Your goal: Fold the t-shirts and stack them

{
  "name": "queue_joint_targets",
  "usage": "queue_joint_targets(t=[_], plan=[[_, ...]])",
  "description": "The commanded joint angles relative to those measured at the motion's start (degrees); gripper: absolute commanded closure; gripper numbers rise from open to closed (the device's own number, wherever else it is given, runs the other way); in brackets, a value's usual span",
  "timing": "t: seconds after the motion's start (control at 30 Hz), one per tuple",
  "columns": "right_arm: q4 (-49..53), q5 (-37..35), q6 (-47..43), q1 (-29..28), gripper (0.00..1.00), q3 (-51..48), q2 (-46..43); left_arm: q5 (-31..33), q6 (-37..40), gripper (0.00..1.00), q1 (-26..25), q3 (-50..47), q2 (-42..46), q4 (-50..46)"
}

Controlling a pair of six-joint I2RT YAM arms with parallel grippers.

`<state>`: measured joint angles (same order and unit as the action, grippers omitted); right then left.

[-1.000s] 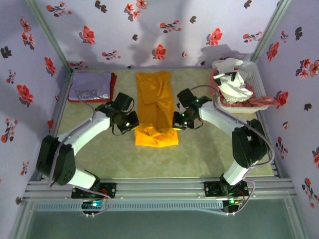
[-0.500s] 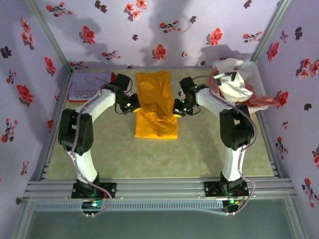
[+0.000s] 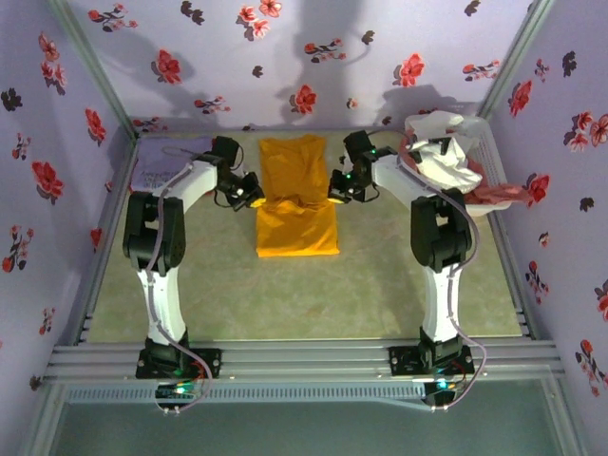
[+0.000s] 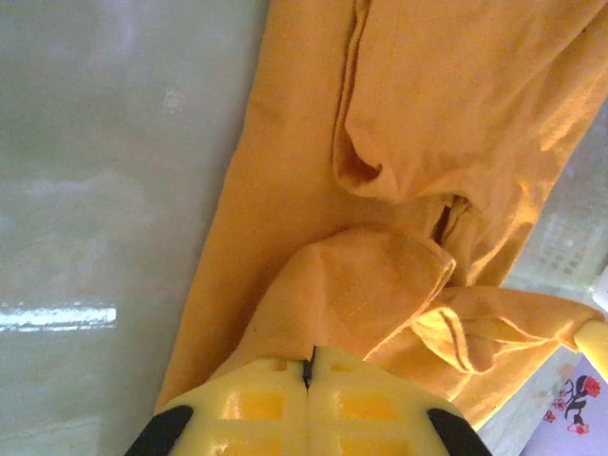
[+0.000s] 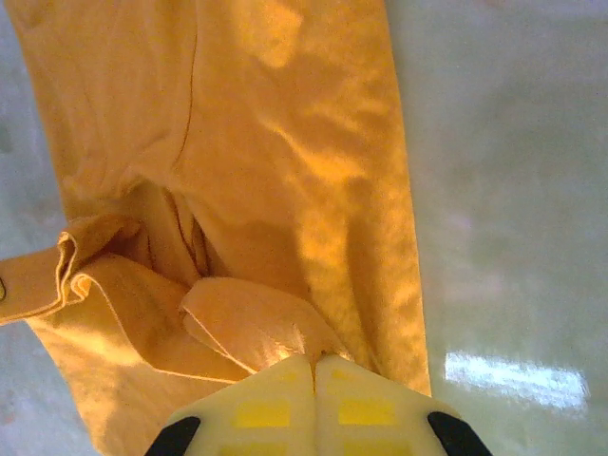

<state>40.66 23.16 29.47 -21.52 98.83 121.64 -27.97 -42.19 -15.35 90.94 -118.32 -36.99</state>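
A mustard-orange t-shirt lies lengthwise in the middle of the table, its near part doubled back over itself. My left gripper is shut on a raised fold at the shirt's left edge, and the left wrist view shows that gripper pinching the orange cloth. My right gripper is shut on the matching fold at the right edge; in the right wrist view its tips clamp the cloth. A lavender t-shirt with pale lettering lies folded at the back left, partly behind my left arm.
A white basket at the back right holds a crumpled white t-shirt, and a pink one hangs over its near rim. Flowered walls close in the back and both sides. Bare table stretches in front of the orange shirt.
Both grippers have moved toward the back wall, carrying the shirt's near end with them. The shirt's near edge is now a straight fold and lies farther from me.
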Motion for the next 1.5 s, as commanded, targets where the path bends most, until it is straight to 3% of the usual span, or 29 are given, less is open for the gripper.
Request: queue_joint_targets(t=[0.0,0.1,0.13,0.2,0.23,0.37,0.53,0.7,1.0,1.17,1.47], plan=[[2.8,1.0,-2.8,0.9,1.0,5.6,3.3,-1.9,1.8,1.0,1.2,3.3,-1.4,-1.3],[5.3,0.8,-3.1,2.1,0.98,9.1,5.9,-2.1,1.6,1.0,1.9,4.7,-2.5,-1.3],[5.9,1.3,-3.2,2.6,0.89,10.1,6.4,-2.2,1.6,1.0,2.2,5.4,-2.9,-1.7],[7.3,1.8,-3.7,3.2,0.68,11.9,6.8,-2.5,1.8,0.85,2.7,6.6,-3.3,-2.5],[7.8,1.7,-4.0,3.5,0.63,12.4,6.4,-3.5,1.9,0.75,3.2,7.0,-3.3,-2.5],[10.4,1.5,-5.0,4.2,0.56,12.8,3.6,-7.0,0.8,0.68,5.5,5.7,-0.3,-0.5],[8.9,3.3,-4.0,4.1,0.53,5.9,-2.8,-6.0,-0.1,0.55,5.3,-0.6,5.6,1.9],[4.4,5.0,-1.5,3.0,0.52,-2.8,-9.5,-4.0,-1.9,0.56,2.6,-9.3,10.5,6.7],[-5.4,7.3,4.7,-2.9,0.52,-16.8,-13.7,1.6,-4.2,0.57,-9.9,-15.2,8.4,10.6],[-9.1,9.0,3.1,-3.3,0.51,-23.4,-10.8,0.0,-7.5,0.55,-10.4,-21.7,8.0,18.2],[-7.4,5.4,0.7,-3.7,0.51,-31.4,-14.3,-1.5,-4.8,0.52,-10.5,-24.2,8.1,16.1]])
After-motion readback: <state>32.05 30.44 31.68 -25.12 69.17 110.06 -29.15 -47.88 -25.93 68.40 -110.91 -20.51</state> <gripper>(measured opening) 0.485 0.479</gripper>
